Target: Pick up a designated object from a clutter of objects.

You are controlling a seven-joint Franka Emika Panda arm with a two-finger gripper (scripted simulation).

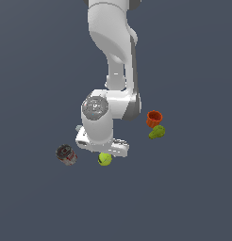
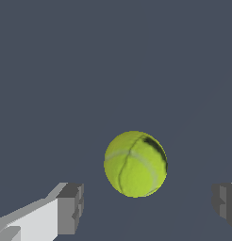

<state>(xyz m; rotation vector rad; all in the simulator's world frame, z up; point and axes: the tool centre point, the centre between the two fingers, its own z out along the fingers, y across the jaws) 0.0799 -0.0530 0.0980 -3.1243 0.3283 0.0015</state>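
In the exterior view the arm's white hand covers the upper edge of the tennis ball (image 1: 104,159), and the fingers themselves are hidden beneath that hand, so their spacing cannot be read there. The arm's upper links run off the top edge of that view, and the label on the dark can (image 1: 66,154) is too small to read. In the wrist view one of the fingers (image 2: 70,208) is cut by the lower edge and the other by the side edge.

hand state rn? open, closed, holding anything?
Hand: open, holding nothing. The tennis ball sits between the wide-spread fingers, touching neither.
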